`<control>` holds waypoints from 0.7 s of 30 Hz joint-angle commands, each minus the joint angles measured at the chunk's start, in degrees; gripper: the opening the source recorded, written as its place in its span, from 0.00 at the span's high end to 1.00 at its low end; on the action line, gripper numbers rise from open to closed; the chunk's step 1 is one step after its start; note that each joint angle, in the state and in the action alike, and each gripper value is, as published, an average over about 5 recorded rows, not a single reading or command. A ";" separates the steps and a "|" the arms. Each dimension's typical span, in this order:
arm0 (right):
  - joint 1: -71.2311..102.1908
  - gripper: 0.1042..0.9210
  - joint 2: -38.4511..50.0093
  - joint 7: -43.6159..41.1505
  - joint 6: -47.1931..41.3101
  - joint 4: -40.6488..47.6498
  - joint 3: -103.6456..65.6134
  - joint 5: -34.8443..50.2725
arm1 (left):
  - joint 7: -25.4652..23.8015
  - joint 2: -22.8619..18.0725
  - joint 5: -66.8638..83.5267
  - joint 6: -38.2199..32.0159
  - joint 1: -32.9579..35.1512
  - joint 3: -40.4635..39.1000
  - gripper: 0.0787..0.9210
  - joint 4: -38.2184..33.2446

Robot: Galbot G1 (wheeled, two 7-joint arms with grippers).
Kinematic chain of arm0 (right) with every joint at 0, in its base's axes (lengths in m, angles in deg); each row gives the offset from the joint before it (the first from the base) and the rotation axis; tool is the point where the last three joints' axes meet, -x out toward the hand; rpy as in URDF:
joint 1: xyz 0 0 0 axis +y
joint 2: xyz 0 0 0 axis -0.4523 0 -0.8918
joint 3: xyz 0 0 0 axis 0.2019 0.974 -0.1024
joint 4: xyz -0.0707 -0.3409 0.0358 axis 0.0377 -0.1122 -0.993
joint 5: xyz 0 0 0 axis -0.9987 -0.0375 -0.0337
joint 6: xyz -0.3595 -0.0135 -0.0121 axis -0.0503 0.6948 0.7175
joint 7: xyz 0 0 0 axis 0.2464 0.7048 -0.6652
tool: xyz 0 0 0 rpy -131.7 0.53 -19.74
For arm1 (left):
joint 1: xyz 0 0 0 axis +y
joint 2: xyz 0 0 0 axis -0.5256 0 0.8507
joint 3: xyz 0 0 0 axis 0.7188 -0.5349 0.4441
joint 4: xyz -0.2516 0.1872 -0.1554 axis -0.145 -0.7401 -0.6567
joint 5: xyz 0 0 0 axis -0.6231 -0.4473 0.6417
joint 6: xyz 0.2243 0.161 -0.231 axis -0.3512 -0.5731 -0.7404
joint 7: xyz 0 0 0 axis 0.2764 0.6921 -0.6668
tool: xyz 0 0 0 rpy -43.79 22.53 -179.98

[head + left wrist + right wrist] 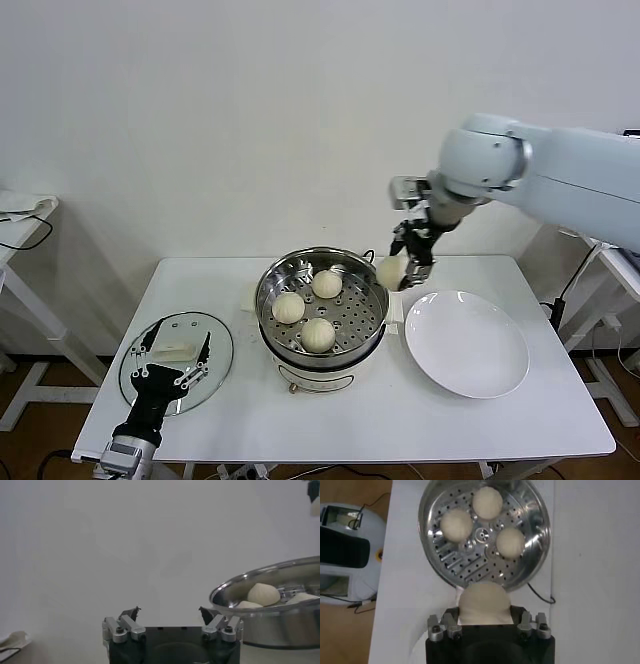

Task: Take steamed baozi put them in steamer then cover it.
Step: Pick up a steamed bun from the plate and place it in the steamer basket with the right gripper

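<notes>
Three steamed baozi [311, 305] lie on the perforated tray inside the steamer [322, 345], spread apart from one another: one toward the back, one on the robot's left, one at the front. A fourth baozi [391, 270] hangs in the air just beside the steamer's rim on the robot's right, pinched between the fingers of the right end effector [411, 266], which is closed on it. In the right wrist view the held bun [483, 602] sits between the jaws, above the rim of the pot [485, 535].

The steamer stands near the middle of a white table [400, 420]. Close beside it on the robot's right lies a flat white plate [466, 343] with nothing on it. On the robot's left, well apart from the pot, a round glass lid [176, 360] with a white handle [173, 343] lies flat on the table. The left end effector [179, 368] hovers over that lid with its fingers spread wide, gripping nothing.

Behind the table rises a plain white wall [250, 120]. Another white table's edge [25, 215] shows at the far left, with a dark cable draped over it, and brown floor is visible beneath the table legs.
</notes>
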 commanded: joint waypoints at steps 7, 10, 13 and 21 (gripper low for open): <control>15.10 0.30 -16.23 -0.83 -0.82 15.62 -4.18 -6.09 | -0.14 0.05 0.31 0.17 -1.04 1.24 0.12 1.98; 16.71 0.30 -16.31 -1.22 -0.43 16.58 -4.67 -7.24 | -0.22 0.26 0.60 0.18 -1.22 1.73 0.12 2.50; 17.76 0.30 -15.93 -1.41 -0.27 16.81 -4.94 -7.96 | -0.26 0.39 0.83 0.27 -1.53 1.82 0.12 2.84; 18.94 0.30 -15.62 -1.62 -0.08 17.44 -5.44 -9.58 | -0.27 0.29 0.89 0.37 -2.16 1.31 0.12 3.45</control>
